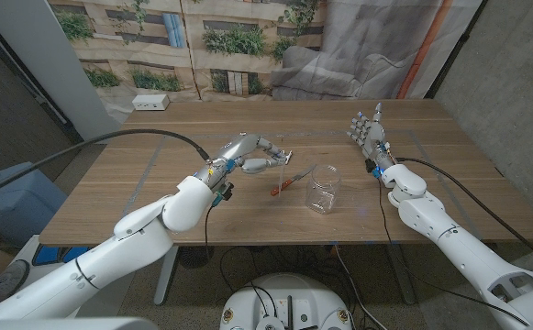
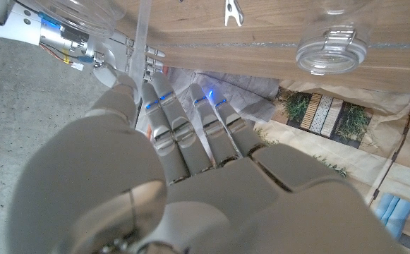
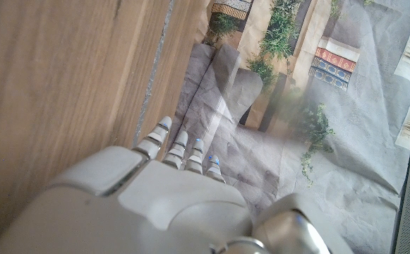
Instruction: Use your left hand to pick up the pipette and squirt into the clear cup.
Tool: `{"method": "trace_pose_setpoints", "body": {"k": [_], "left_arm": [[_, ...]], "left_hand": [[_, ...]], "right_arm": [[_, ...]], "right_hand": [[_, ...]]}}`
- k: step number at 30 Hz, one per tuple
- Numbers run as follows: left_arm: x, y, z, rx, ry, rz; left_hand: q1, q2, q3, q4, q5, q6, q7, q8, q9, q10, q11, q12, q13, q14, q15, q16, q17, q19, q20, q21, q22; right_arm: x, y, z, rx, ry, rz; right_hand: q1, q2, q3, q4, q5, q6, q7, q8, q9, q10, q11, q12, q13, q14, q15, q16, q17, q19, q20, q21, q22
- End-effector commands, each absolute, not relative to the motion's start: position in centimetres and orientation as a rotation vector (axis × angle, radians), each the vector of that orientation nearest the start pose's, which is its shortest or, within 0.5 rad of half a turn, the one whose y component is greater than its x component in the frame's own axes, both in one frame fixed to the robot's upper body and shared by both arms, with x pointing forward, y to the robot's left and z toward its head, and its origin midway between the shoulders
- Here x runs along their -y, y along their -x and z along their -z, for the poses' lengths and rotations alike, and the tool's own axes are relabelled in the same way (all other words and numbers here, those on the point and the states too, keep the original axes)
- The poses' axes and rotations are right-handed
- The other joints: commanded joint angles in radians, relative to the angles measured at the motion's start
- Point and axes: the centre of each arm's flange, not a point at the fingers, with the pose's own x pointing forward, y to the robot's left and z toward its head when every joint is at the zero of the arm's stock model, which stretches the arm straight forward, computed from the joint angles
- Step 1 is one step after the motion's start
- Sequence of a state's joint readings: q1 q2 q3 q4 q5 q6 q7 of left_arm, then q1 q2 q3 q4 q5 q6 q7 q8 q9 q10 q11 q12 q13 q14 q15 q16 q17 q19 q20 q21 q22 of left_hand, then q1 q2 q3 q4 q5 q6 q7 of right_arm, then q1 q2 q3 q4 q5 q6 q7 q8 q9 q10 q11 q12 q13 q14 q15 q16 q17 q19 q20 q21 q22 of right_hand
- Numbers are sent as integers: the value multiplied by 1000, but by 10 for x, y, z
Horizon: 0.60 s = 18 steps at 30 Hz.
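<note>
Left hand over the pipette, clear cup just to its right.

A white box point(image 1: 150, 103) sits at the table's point(image 1: 248, 124) far left edge, a crumpled grey sheet point(image 1: 326, 73) behind the far side; a red-handled tool lies between pipette point(image 1: 286, 181) and clear cup point(image 1: 323, 188). The pipette is upright mid-table, its upper end at the left hand's point(image 1: 252, 154) fingertips; whether they grip it cannot be told. The right hand point(image 1: 369, 134) stands at the far right, fingers straight and slightly apart, holding nothing.
</note>
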State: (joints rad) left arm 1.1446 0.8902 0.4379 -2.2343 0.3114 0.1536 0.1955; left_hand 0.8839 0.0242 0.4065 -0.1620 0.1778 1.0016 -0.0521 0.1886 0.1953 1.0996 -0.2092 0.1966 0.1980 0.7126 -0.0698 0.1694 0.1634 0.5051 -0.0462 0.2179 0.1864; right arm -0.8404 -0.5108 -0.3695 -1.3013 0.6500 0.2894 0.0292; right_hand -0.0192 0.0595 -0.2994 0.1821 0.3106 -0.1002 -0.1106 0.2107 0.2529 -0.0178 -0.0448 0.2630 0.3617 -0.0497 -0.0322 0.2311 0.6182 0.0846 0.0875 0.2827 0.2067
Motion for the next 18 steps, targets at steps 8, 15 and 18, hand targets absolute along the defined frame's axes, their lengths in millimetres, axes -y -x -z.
{"method": "trace_pose_setpoints", "body": {"k": [8, 15, 18], "left_arm": [[-180, -462, -10, 978, -1266, 113], [-193, -466, -7, 947, -1341, 100], [-200, -470, -6, 929, -1364, 95]], "left_hand": [[-4, 5, 7, -3, 3, 4, -2, 7, 2, 2, -4, 6, 1, -7, -137, 1, 0, -2, -12, 1, 1], [-5, 4, 7, -4, 3, 4, -4, 8, 1, 3, -4, 7, 1, -8, -137, 1, 0, -3, -13, 1, 1], [-6, 4, 8, -4, 3, 1, -4, 7, 1, 1, -5, 7, 1, -9, -136, 1, 0, -4, -13, 1, 1]], "right_arm": [[291, -652, 27, 593, -41, -206], [291, -653, 27, 594, -41, -206], [291, -653, 27, 594, -41, -206]], "right_hand": [[0, 58, -7, 0, 5, 2, -10, 7, 2, -1, -6, 3, 3, -8, -84, 6, 4, 3, 0, 7, 5], [0, 58, -7, 1, 5, 2, -9, 7, 2, -2, -1, 3, 3, -8, -82, 6, 4, 4, -1, 7, 5], [0, 58, -7, 1, 5, 3, -9, 7, 2, -4, -4, 2, 3, -8, -82, 6, 4, 4, -1, 7, 5]]}}
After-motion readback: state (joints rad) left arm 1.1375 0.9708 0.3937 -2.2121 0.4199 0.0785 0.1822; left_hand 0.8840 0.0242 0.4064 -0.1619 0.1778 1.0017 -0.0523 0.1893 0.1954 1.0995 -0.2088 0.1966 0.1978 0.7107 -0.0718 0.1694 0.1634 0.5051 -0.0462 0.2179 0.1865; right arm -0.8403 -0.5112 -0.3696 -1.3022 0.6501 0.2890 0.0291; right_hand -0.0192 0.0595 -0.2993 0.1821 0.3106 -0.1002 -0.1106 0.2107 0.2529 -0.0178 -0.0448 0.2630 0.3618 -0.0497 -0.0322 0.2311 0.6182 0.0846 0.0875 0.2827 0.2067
